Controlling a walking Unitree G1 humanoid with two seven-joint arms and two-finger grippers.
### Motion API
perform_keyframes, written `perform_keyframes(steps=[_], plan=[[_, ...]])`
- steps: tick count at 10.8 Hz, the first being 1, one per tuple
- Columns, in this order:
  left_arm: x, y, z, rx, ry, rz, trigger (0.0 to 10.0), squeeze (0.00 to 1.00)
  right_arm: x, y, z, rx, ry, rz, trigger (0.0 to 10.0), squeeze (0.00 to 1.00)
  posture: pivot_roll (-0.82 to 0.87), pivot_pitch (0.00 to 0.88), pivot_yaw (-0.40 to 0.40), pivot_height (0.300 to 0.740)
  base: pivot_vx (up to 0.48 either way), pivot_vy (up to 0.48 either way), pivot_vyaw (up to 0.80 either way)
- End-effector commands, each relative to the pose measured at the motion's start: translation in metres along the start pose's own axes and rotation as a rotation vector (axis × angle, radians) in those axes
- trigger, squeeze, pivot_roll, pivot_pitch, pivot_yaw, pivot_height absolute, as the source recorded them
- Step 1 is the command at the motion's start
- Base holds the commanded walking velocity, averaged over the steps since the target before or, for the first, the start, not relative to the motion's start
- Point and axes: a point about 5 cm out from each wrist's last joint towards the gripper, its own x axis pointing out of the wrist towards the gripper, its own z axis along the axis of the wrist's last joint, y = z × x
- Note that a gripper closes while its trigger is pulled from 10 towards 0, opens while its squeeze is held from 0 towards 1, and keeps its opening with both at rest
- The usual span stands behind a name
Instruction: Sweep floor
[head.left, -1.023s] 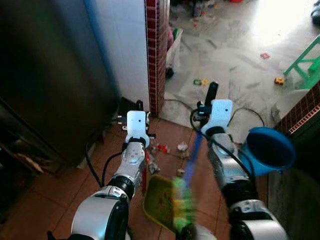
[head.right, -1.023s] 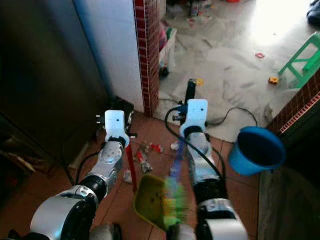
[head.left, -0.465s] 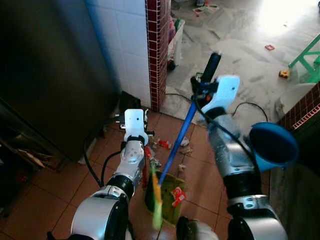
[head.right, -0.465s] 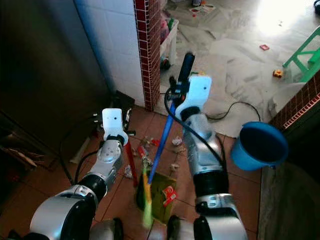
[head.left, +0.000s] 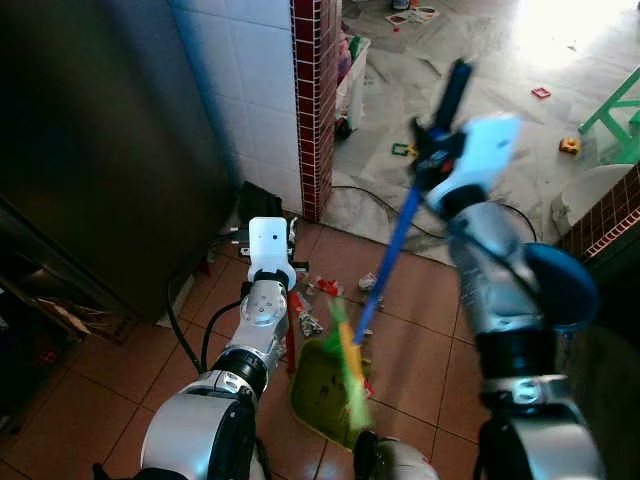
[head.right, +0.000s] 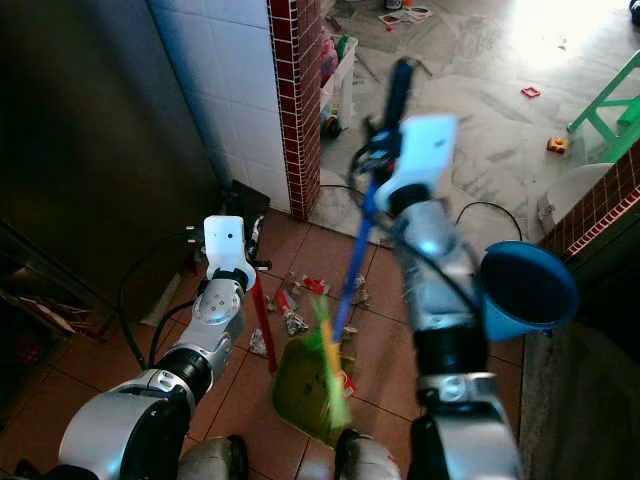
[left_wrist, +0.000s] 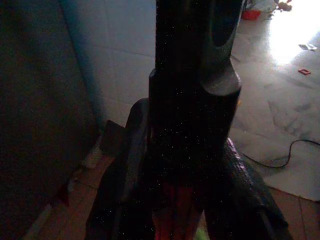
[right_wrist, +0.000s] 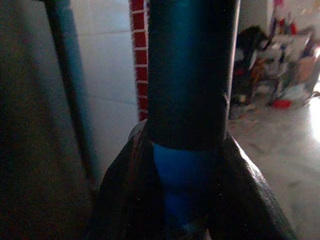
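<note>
The right gripper (head.right: 385, 150) is clamped on the blue broom handle (head.right: 352, 262), its green bristles (head.right: 330, 365) blurred over the green dustpan (head.right: 295, 385). The left gripper (head.right: 238, 262) is closed on the dustpan's red handle (head.right: 263, 330). Litter (head.right: 295, 322) lies on the tiles just beyond the pan's lip. The pan should be kept flat and steady, and strokes kept short and low, so scraps are drawn in rather than flicked over.

Head pair looks down; wrist cameras sit close.
Both eyes share the tiled floor (head.left: 120, 400); each wrist camera faces along a gripped handle.
</note>
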Motion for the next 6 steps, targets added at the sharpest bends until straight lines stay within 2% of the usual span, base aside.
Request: perform_keyframes(steps=[1, 2, 3, 4, 6], plan=[[-0.003, -0.003, -0.006, -0.007, 0.033, -0.003, 10.0, 0.00, 0.006, -0.002, 0.025, -0.052, -0.121, -0.009, 10.0, 0.00, -0.07, 0.160, 0.027, 0.740, 0.000, 0.000, 0.00], [-0.003, -0.003, -0.006, -0.007, 0.031, -0.005, 10.0, 0.00, 0.002, -0.010, 0.019, -0.125, -0.107, -0.032, 10.0, 0.00, -0.07, 0.162, 0.025, 0.740, 0.000, 0.000, 0.00], [-0.003, -0.003, -0.007, -0.007, 0.032, -0.005, 10.0, 0.00, 0.001, -0.012, 0.015, -0.143, -0.098, -0.030, 10.0, 0.00, -0.07, 0.163, 0.025, 0.740, 0.000, 0.000, 0.00], [-0.005, -0.003, -0.008, -0.006, 0.035, -0.006, 10.0, 0.00, -0.007, -0.016, -0.003, -0.222, -0.024, -0.041, 10.0, 0.00, -0.07, 0.164, 0.023, 0.740, 0.000, 0.000, 0.00], [-0.004, -0.003, -0.008, -0.010, 0.036, -0.005, 10.0, 0.00, -0.020, -0.014, -0.036, -0.188, 0.105, -0.074, 10.0, 0.00, -0.07, 0.164, 0.020, 0.740, 0.000, 0.000, 0.00]])
